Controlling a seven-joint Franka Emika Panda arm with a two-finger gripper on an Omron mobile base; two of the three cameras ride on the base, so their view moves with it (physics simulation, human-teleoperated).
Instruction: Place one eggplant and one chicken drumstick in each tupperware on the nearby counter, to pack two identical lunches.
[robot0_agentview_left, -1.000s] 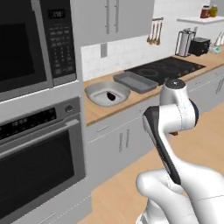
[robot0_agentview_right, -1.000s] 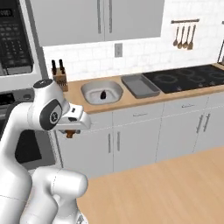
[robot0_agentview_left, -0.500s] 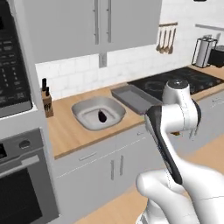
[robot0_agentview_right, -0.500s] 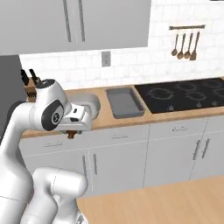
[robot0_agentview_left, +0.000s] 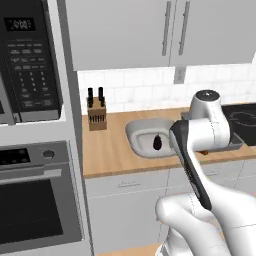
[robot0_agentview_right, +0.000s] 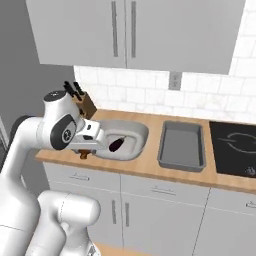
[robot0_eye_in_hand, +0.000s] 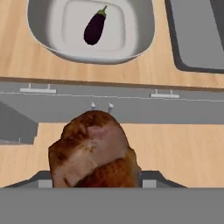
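Brown and glistening, the chicken drumstick (robot0_eye_in_hand: 94, 151) sits right in front of your hand camera, held between the jaws, which are clamped on it; you can see it rising from the bottom of the hand view with the fingertips hidden behind it. In the right base view a small brown piece of it (robot0_agentview_right: 84, 154) pokes out below the gripper (robot0_agentview_right: 92, 146), which hangs over the front edge of the counter (robot0_agentview_right: 145, 170).

Your light grey tupperware (robot0_eye_in_hand: 140, 41), the rounded bowl-like one, sits on the wooden counter beyond the drumstick, with one dark purple eggplant (robot0_eye_in_hand: 95, 27) lying inside it, tilted, stem end pointing away from you. From the left base view you see the same eggplant (robot0_agentview_left: 157, 143) in the bowl (robot0_agentview_left: 137, 137), just left of the arm.

Your darker rectangular tupperware (robot0_agentview_right: 182, 145) rests just beside the bowl, between it and the black stovetop (robot0_agentview_right: 234, 148). In the hand view it shows at the upper right corner (robot0_eye_in_hand: 197, 39).

You also have a knife block (robot0_agentview_left: 96, 119) standing against the tiled wall, near the bowl, and a wall oven (robot0_agentview_left: 37, 200) with a microwave (robot0_agentview_left: 30, 65) above it at the counter's end. Grey cabinet fronts (robot0_eye_in_hand: 109, 105) run below the worktop.
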